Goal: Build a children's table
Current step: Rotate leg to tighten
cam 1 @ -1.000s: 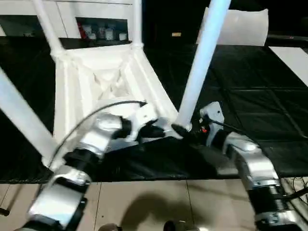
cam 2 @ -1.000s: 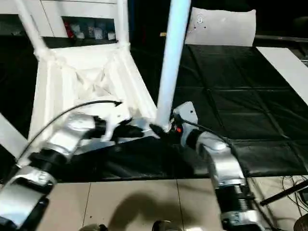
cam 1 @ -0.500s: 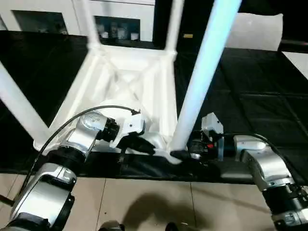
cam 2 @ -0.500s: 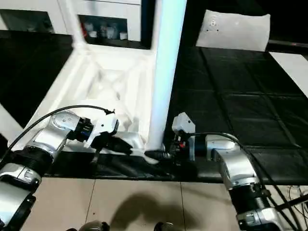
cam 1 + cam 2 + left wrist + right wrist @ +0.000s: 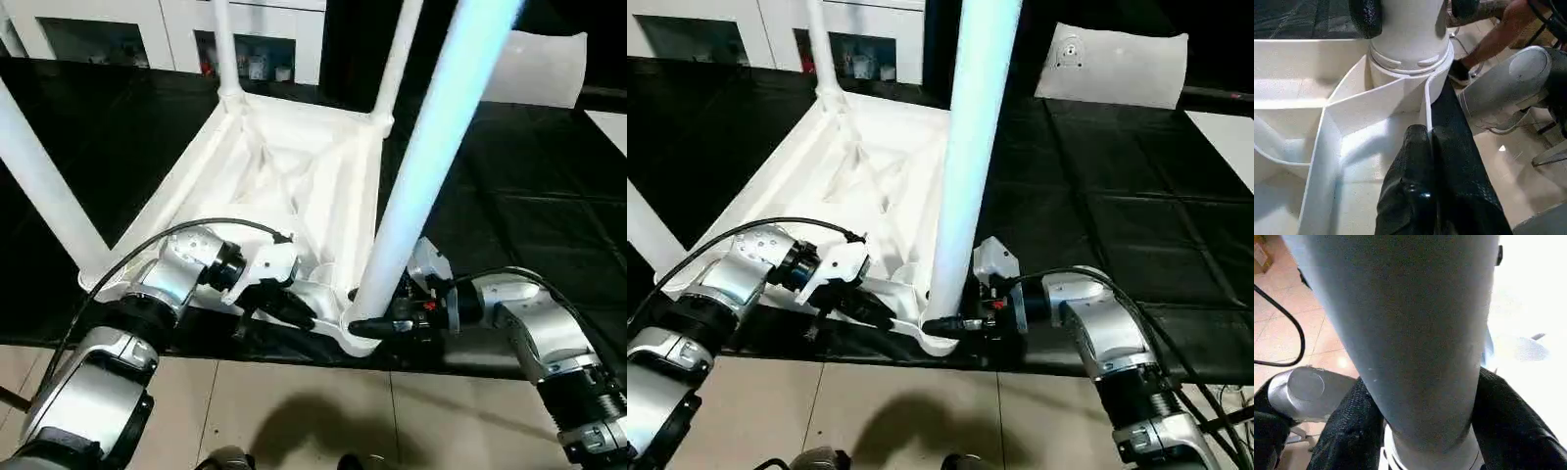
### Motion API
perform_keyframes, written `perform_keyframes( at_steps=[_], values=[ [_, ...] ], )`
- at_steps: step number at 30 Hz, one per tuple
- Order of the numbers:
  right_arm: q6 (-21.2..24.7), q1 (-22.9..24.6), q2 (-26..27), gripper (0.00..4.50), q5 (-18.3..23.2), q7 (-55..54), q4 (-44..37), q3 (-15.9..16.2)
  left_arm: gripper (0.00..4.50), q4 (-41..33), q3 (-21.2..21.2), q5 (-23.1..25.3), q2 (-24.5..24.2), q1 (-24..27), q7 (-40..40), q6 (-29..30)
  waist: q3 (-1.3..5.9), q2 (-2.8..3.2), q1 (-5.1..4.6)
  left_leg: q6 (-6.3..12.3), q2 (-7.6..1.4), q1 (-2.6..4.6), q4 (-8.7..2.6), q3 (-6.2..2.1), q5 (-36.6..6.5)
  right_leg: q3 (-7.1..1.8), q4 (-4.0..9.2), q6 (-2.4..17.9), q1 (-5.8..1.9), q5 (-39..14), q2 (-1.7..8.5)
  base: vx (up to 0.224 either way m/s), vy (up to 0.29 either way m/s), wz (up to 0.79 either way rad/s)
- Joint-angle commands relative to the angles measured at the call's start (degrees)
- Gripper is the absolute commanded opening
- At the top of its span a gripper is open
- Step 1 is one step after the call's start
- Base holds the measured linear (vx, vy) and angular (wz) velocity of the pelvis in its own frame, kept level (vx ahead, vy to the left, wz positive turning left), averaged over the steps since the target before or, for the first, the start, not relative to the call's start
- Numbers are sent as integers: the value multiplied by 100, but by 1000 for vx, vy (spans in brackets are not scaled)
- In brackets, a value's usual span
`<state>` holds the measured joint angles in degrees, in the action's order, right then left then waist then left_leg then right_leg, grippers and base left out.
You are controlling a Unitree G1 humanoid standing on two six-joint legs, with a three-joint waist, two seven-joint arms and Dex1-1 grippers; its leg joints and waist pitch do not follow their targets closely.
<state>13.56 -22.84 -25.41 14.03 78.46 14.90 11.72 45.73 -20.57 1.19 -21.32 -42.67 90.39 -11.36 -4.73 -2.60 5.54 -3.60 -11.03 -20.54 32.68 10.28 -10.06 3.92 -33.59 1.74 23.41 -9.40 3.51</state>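
Observation:
The children's table lies upside down on the black mat, its white ribbed tabletop (image 5: pixel 284 176) facing up. Legs stand in its corner sockets: far left (image 5: pixel 223 44), far right (image 5: pixel 404 49), near left (image 5: pixel 44 186) and near right (image 5: pixel 431 147). My left gripper (image 5: pixel 299 311) is shut on the tabletop's near rim (image 5: pixel 1426 98), just beside the near right socket. At the base of the near right leg, my right gripper (image 5: pixel 367 326) holds the tube. Its black fingers (image 5: pixel 1352 431) press on both sides of the tube.
White glass-door cabinets (image 5: pixel 98 29) stand at the back, and a flat white sheet (image 5: pixel 1112 67) lies at the far right. The black mat (image 5: pixel 529 196) ends at tiled floor (image 5: pixel 294 411) just under my arms. A person's leg (image 5: pixel 1498 29) is near the table corner.
The camera has tilted, so the whole picture shifted. My right gripper's fingers have closed in around the base of the near right leg. The left gripper stays on the rim.

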Motion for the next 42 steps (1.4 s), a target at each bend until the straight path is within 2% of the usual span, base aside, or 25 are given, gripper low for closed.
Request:
perform_keyframes(
  at_steps=[1, 5, 8, 9, 10, 11, 12, 14, 15, 17, 18, 20, 22, 24, 25, 26, 27, 30, 31, 33, 34, 35, 38, 40, 42],
  values=[
    [35, -54, -45, 209, 96, 197, 24, 62, 0, -11, -250, 141, 67, -91, 211, -126, 413, -8, -19, 447, -266, 58, -307, -23, -764, -292, 296, 1284, -333, -979, 475, 0, 0, 0],
    [72, -25, -35, 207, 131, 197, -28, 84, 0, 39, -228, 164, 73, -99, 204, -154, 416, -7, -13, 451, -268, 58, -305, -22, -748, -289, 286, 1317, -337, -912, 476, 0, 0, 0],
    [288, 22, 181, 206, 313, -193, -106, -134, 0, 27, -126, 150, 144, -82, -93, 2, 413, -17, -11, 450, -263, 51, -306, -20, -737, -291, 289, 1309, -343, -942, 471, 0, 0, 0],
    [432, 43, 332, 206, 371, -546, -123, -274, 0, 22, -54, 179, 220, -80, -444, 128, 410, -9, -10, 427, -265, 51, -306, -21, -767, -291, 294, 1290, -334, -1007, 477, 0, 0, 0],
    [466, 55, 387, 206, 372, -681, -127, -315, 0, 23, -31, 188, 252, -81, -562, 195, 392, -13, -13, 371, -265, 64, -310, -23, -899, -290, 327, 1245, -312, -1246, 477, 0, 0, 0],
    [552, 147, 601, 206, 354, -1139, -187, -417, 0, 51, 42, 238, 381, -94, -1042, 414, 377, -11, -21, 289, -253, 64, -318, -30, -1024, -288, 358, 1158, -305, -1575, 482, 0, 0, 0],
    [661, 213, 728, 206, 337, -1403, -243, -450, 0, 77, 92, 261, 473, -101, -1344, 488, 344, -16, -34, 198, -249, 97, -327, -36, -1214, -296, 423, 1027, -264, -2037, 500, 0, 0, 0],
    [675, 337, 945, 206, 180, -1850, -327, -421, 0, 24, 218, 154, 677, -74, -1669, 746, 332, -29, -62, 111, -230, 92, -343, -64, -1368, -283, 464, 865, -279, -2538, 509, 0, 0, 0],
    [724, 407, 1150, 206, 96, -2216, -363, -430, 0, -15, 247, 176, 809, -63, -1942, 830, 323, -27, -101, 51, -224, 104, -361, -86, -1451, -281, 514, 685, -250, -2923, 512, 0, 0, 0],
    [891, 443, 1438, 206, -14, -2742, -358, -468, 0, -16, 294, 219, 993, -90, -2328, 1037, 305, -42, -147, 36, -203, 70, -379, -103, -1523, -265, 544, 556, -272, -3167, 499, 0, 0, 0],
    [942, 452, 1579, 206, -99, -2995, -349, -465, 0, 7, 350, 233, 1110, -122, -2589, 1164, 299, -48, -197, 18, -190, 70, -380, -115, -1598, -248, 582, 455, -256, -3402, 504, 0, 0, 0],
    [954, 449, 1831, 206, -272, -3434, -310, -434, 0, 58, 461, 223, 1331, -193, -3052, 1397, 303, -55, -272, 39, -171, 79, -361, -121, -1621, -237, 617, 385, -243, -3551, 501, 0, 0, 0],
    [1070, 375, 2235, 205, -422, -4199, -196, -508, 0, 109, 656, 208, 1648, -294, -3759, 1693, 293, -38, -338, 72, -165, 102, -353, -122, -1693, -221, 662, 376, -202, -3657, 492, 0, 0, 0],
    [1105, 272, 2506, 204, -618, -4841, -61, -561, 0, 120, 786, 210, 1863, -369, -4222, 1919, 289, -29, -395, 20, -158, 106, -364, -150, -1812, -178, 686, 360, -201, -3751, 486, 0, 0, 0],
    [1112, 211, 2614, 204, -730, -5097, 10, -573, 0, 111, 816, 254, 1935, -402, -4451, 1972, 291, -32, -409, 28, -155, 103, -369, -158, -1823, -168, 693, 337, -217, -3737, 485, 0, 0, 0],
    [1144, 65, 2853, 204, -738, -5477, 169, -713, 0, 54, 827, 322, 2027, -429, -4720, 2078, 278, 2, -435, 32, -171, 91, -398, -175, -1929, -174, 699, 330, -210, -3636, 484, 0, 0, 0],
    [1133, -4, 2969, 204, -672, -5570, 213, -793, 0, 10, 811, 377, 2055, -430, -4816, 2091, 279, -7, -457, 46, -165, 120, -395, -176, -2064, -173, 715, 347, -184, -3624, 485, 0, 0, 0],
    [996, -78, 3057, 204, -580, -5517, 229, -834, 0, -95, 775, 429, 2074, -394, -4801, 2117, 288, -7, -466, 143, -174, 90, -413, -167, -1949, -206, 698, 411, -216, -3270, 490, 0, 0, 0],
    [933, -86, 3049, 255, -597, -5468, 232, -814, 0, -134, 773, 426, 2068, -373, -4776, 2145, 297, 2, -462, 164, -183, 100, -415, -160, -1915, -219, 689, 446, -210, -3137, 489, 0, 0, 0],
    [801, -63, 2961, 268, -683, -5309, 220, -744, 0, -215, 745, 455, 1989, -308, -4668, 2172, 313, 6, -467, 210, -209, 62, -429, -139, -1694, -255, 606, 672, -242, -2472, 482, 0, 0, 0],
    [782, -37, 2908, 268, -708, -5248, 205, -744, 0, -234, 724, 482, 1930, -278, -4599, 2143, 322, -19, -476, 250, -205, 53, -418, -121, -1603, -269, 571, 776, -250, -2207, 477, 0, 0, 0],
    [732, 2, 2803, 289, -702, -5158, 175, -768, 0, -272, 692, 503, 1804, -220, -4456, 2079, 322, -22, -473, 300, -201, 39, -410, -111, -1494, -275, 552, 841, -267, -2063, 484, 0, 0, 0],
    [611, 58, 2580, 324, -659, -4919, 101, -826, 0, -294, 702, 473, 1576, -156, -4241, 1988, 322, -19, -492, 383, -202, 31, -397, -99, -1447, -274, 555, 882, -268, -2139, 483, 0, 0, 0],
    [471, 123, 2280, 335, -601, -4610, 1, -874, 0, -341, 721, 417, 1330, -80, -3943, 1910, 326, -25, -481, 395, -186, 31, -386, -92, -1427, -267, 574, 841, -281, -2268, 487, 0, 0, 0],
    [378, 181, 1943, 355, -533, -4153, -89, -856, 0, -372, 675, 388, 1093, -7, -3546, 1711, 338, -31, -473, 468, -184, 9, -382, -78, -1223, -276, 550, 836, -296, -2057, 471, 0, 0, 0]
  ],
)
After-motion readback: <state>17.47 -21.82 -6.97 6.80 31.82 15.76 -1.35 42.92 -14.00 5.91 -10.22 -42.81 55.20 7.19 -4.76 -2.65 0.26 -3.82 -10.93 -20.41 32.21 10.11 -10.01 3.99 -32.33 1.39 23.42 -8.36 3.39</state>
